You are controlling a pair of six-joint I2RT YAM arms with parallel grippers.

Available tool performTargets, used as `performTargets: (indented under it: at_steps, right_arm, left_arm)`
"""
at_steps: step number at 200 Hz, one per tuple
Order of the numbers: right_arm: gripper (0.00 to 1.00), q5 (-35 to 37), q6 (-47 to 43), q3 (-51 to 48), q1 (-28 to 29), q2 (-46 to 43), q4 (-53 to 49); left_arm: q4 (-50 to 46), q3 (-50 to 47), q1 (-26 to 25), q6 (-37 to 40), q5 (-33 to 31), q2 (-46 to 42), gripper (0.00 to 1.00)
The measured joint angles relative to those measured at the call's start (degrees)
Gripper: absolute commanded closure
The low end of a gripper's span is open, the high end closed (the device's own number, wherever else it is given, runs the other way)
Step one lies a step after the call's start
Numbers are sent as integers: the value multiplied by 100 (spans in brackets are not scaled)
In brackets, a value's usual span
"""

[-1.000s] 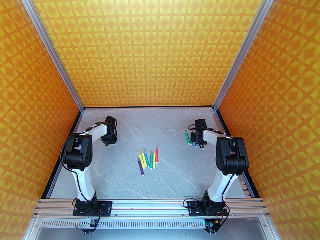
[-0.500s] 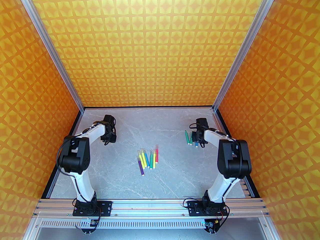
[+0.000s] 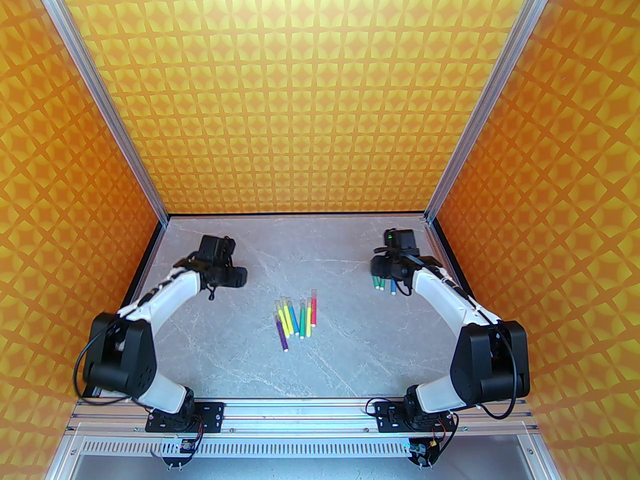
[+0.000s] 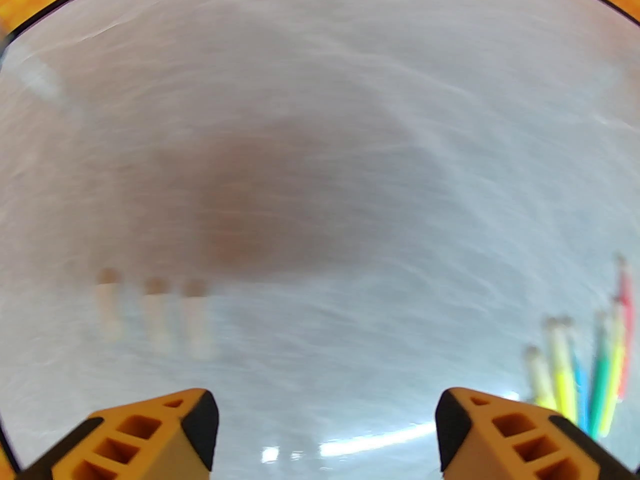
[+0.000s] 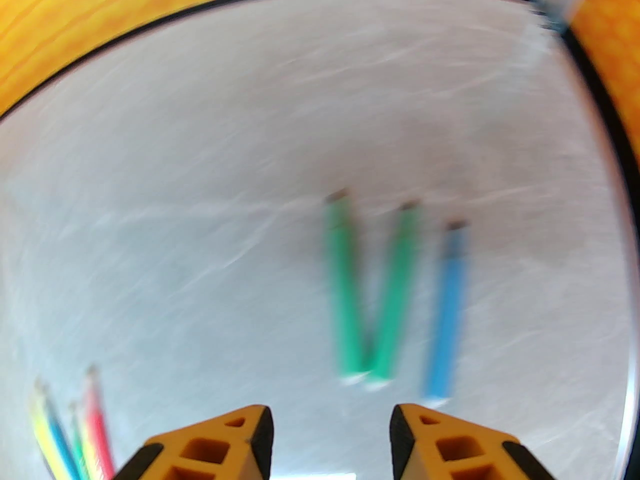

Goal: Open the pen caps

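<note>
A grey, stone-look table (image 3: 240,358) sits inside orange patterned walls (image 3: 320,93). In the middle of the table lies a bunch of short, thin marker pens (image 3: 296,316) with purple, yellow, blue, green and pink-red barrels. They lie side by side. Their pale, see-through tops point to twelve o'clock and their white ends point to six.

From that bunch, the left gripper (image 3: 231,277) is at about ten o'clock and the right gripper (image 3: 382,268) is at about two o'clock. Both are well apart from the bunch.

In the left wrist view, the orange fingers with black pads (image 4: 200,418) stand wide apart, and nothing is between them. At about ten o'clock from the fingers, three small, pale, see-through plastic tube pen caps (image 4: 155,313) lie in a row on the table. They look blurry.

In the right wrist view, the fingers (image 5: 260,430) are partly apart, and nothing is between them. At about one o'clock from them lie two green pens (image 5: 345,288) and one blue pen (image 5: 447,313) with dark tips pointing away. The green ones meet at their white near ends like a V. The blue one lies just beside them, at three o'clock.
</note>
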Motion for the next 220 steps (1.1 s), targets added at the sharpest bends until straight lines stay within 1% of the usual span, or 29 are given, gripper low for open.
performTargets:
  at_steps: [22,45,81,115,163,220]
  right_arm:
    - [55,-127,63,-35,466,-57,-289]
    - [55,-170,175,-76,966,-59,-549]
    - [55,-284,369,-129,1567,-7,-831]
    - [55,-417,542,-46,2048,501,-1069]
    - [55,-487,756,485,2529,1276,-1353]
    - [56,-643,1060,931,2754,1836,-1349]
  left_arm:
    - [654,-511,-13,-26,376,-201,15]
    - [1180,-839,-70,-33,695,-225,14]
    - [1788,-1213,-140,-28,966,-461,11]
    - [2118,-1373,-140,35,1082,-837,11]
    - [2365,-1567,-140,57,1104,-1093,11]
    - [2592,-1851,-140,55,1102,-1513,11]
